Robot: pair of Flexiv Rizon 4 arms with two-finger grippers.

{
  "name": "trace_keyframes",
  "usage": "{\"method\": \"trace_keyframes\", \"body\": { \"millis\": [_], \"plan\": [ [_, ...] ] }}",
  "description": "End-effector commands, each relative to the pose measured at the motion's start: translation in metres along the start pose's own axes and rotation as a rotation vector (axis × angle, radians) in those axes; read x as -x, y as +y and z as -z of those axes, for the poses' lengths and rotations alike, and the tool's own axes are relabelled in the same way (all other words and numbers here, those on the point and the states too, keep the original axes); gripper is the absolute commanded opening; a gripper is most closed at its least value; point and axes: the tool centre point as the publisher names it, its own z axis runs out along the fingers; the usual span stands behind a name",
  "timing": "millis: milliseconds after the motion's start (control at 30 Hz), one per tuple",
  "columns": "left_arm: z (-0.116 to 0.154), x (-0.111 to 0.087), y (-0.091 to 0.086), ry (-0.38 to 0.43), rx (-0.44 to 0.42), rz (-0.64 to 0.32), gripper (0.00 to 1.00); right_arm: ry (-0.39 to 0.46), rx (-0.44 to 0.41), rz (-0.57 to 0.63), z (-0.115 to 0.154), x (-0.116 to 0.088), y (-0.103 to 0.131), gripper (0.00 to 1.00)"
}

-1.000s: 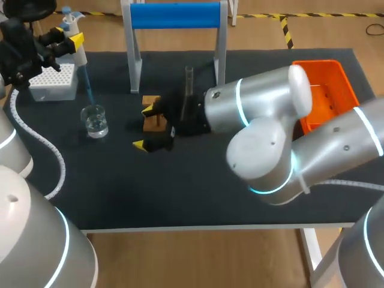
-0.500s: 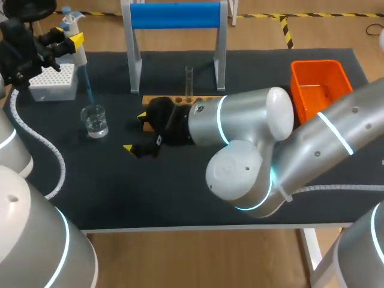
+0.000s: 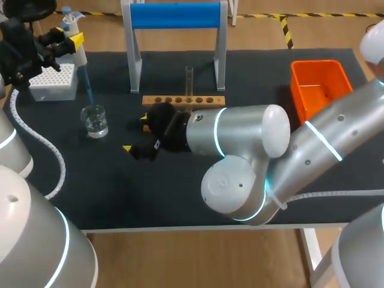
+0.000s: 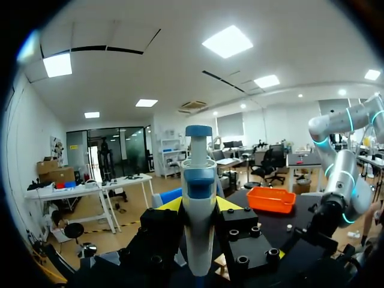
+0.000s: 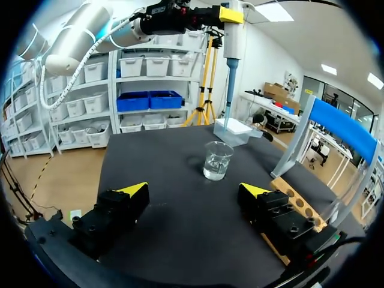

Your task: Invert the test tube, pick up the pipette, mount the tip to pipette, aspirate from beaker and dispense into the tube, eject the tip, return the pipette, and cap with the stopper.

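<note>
The left arm is reaching in over the far left corner of the tabletop (image 3: 180, 180). Its end effector (image 3: 71, 41) is gripping the pipette (image 3: 78, 55) from two sides; in the left wrist view the yellow fingertips (image 4: 170, 204) are pressing against the white and blue pipette body (image 4: 198, 222). A blue tip (image 3: 87, 84) is sitting on the pipette and pointing down at the glass beaker (image 3: 95, 120), which is holding clear liquid. The tip's end is hanging close above the beaker's rim. Whether it is touching the liquid cannot be told.

A white tip box (image 3: 54, 81) is lying just behind the beaker, beside the left end effector.

The right arm is stretching across the middle of the tabletop from the right. Its end effector (image 3: 135, 133) is standing wide open and holding nothing, low over the tabletop between the beaker and the wooden rack (image 3: 183, 101). In the right wrist view, the beaker (image 5: 217, 160) is showing ahead of the spread fingers (image 5: 135, 189), well apart from them, and the rack (image 5: 294, 201) is lying beside one finger.

The test tube (image 3: 189, 81) is standing upright in the rack, in front of the blue-topped stand (image 3: 175, 15). An orange bin (image 3: 318, 90) is sitting at the far right.
</note>
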Motion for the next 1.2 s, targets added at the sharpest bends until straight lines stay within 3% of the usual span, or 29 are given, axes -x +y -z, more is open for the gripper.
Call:
{"method": "trace_keyframes", "body": {
  "millis": [33, 1200],
  "plan": [
    [-0.0009, -0.0009, 0.0005, -0.004, -0.003, -0.001, 0.0, -0.004, 0.029, 0.001, -0.0063, -0.0029, -0.0057, 1.0],
    [-0.0009, -0.0009, 0.0005, -0.004, -0.003, -0.001, 0.0, -0.018, 0.027, -0.002, -0.0031, -0.0031, -0.004, 1.0]
  ]
}}
